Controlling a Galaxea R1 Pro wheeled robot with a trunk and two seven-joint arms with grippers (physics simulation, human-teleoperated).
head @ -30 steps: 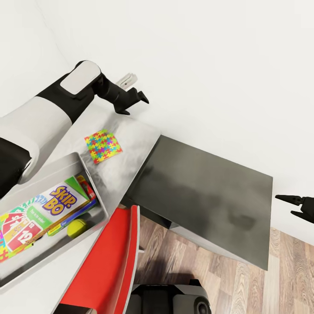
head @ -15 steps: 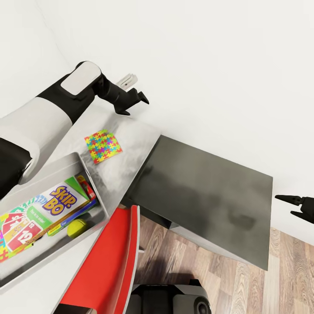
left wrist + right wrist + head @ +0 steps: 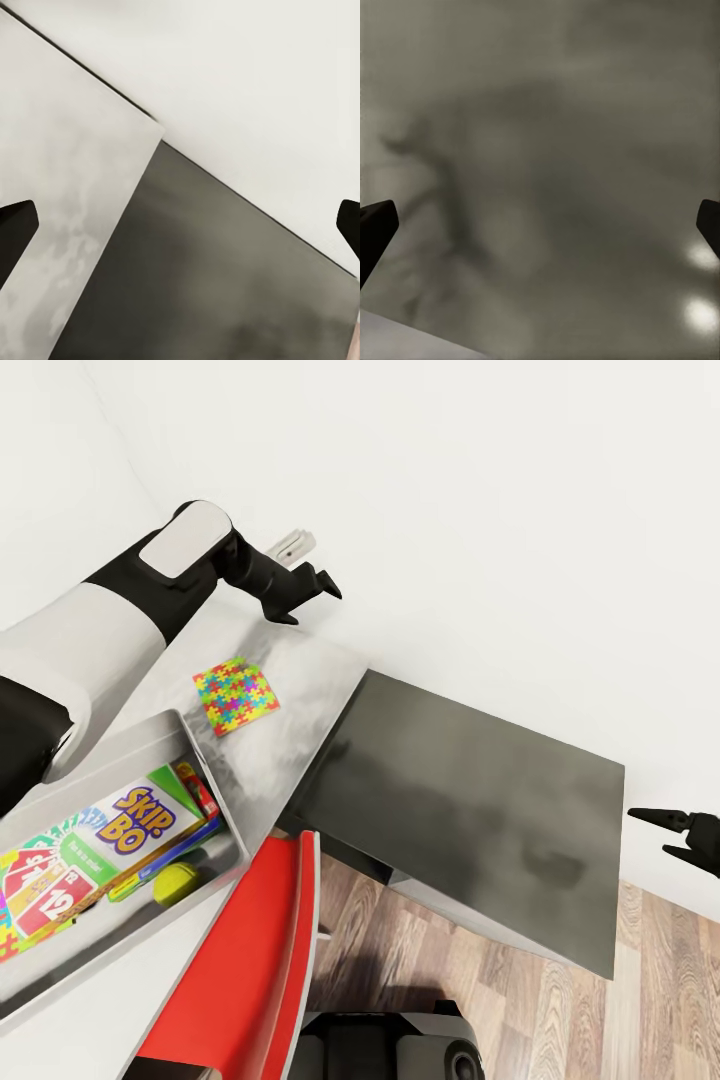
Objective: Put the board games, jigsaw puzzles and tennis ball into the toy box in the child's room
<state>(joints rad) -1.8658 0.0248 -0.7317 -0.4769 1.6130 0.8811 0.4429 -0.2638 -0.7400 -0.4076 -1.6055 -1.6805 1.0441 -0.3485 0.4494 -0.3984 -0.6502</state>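
Fingers of the left end effector [image 3: 318,588] stand wide apart and empty, poised above the far corner of the pale mottled grey-white tabletop [image 3: 290,690]. Nearer the robot, well below it, lies the flat square multicoloured jigsaw puzzle [image 3: 236,695], thin and flush to the surface. Nearer still sits the shallow light grey toy box [image 3: 140,745] holding the glossy cardboard Skip-Bo game box [image 3: 135,823] and the fuzzy yellow-green tennis ball [image 3: 176,882]. The right end effector [image 3: 680,835] hangs spread and empty beside the lower dark grey desk [image 3: 480,810]. Risk: so thin a puzzle may slide or escape the fingertips on the smooth top.
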